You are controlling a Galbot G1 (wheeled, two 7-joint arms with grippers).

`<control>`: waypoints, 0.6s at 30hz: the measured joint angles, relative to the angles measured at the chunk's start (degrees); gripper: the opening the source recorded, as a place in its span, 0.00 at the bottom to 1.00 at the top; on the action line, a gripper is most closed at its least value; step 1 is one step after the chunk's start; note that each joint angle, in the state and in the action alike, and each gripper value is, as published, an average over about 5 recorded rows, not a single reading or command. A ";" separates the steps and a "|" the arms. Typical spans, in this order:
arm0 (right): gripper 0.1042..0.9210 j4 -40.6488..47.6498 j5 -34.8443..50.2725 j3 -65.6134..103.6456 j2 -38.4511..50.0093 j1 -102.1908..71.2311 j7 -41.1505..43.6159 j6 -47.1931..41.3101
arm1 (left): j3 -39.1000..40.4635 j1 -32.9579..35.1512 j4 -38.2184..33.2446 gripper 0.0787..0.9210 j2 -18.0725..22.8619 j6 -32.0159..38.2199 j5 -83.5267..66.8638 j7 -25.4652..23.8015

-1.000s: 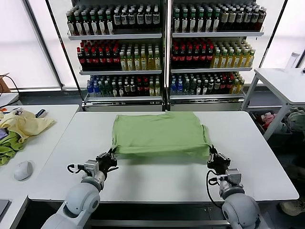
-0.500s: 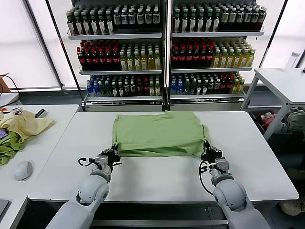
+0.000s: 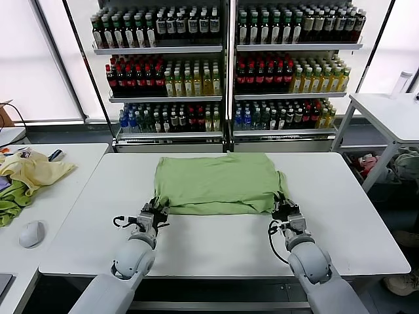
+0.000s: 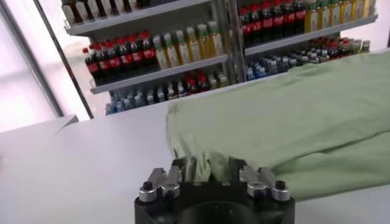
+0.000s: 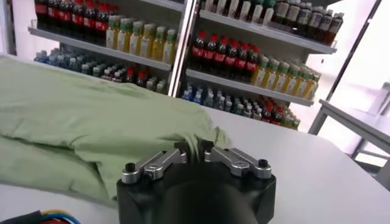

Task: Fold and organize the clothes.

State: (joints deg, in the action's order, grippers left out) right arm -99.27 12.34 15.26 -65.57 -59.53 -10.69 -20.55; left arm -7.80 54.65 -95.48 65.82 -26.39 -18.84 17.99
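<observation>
The clothes, a light green shirt (image 3: pixel 216 183), lie folded flat on the white table (image 3: pixel 216 245), doubled over with the fold's edges toward me. My left gripper (image 3: pixel 156 212) sits low at the shirt's near left corner. In the left wrist view its jaws (image 4: pixel 210 167) stand open, with a bunch of the shirt (image 4: pixel 292 115) between them. My right gripper (image 3: pixel 280 208) is at the near right corner. Its jaws (image 5: pixel 195 149) are parted less widely, with a ridge of the shirt (image 5: pixel 73 115) lying between the fingers. Collar, buttons and print are hidden.
A pale yellow garment (image 3: pixel 36 169), a darker green cloth (image 3: pixel 12 203) and a mouse (image 3: pixel 31 233) lie on the side table at the left. Bottle shelves (image 3: pixel 222 65) stand behind the table. Another white table (image 3: pixel 393 111) stands at the right.
Both grippers have moved forward along the table to the shirt's near corners, laying the lifted near edge down flat. Their jaws, shut on the cloth before, have parted.
</observation>
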 measured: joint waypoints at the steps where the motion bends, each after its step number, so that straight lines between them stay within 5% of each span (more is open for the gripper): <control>1: 0.43 -0.35 0.13 0.28 0.14 -0.41 -0.02 0.01 | -0.17 0.35 -0.47 0.63 -0.10 -0.09 0.09 0.14; 9: 0.71 -3.60 1.67 3.58 0.83 -4.71 -0.29 -0.06 | -1.80 4.25 -4.76 0.86 -0.70 -0.96 0.10 1.08; 18: 0.88 -4.15 5.14 5.53 0.45 -7.10 -1.63 -0.63 | -1.59 6.47 -6.38 0.88 -0.02 -2.32 -1.09 1.39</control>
State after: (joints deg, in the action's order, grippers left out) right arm -103.42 17.48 20.79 -65.12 -66.63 -12.31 -21.18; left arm -9.39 61.12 -101.86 65.80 -28.72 -19.93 19.38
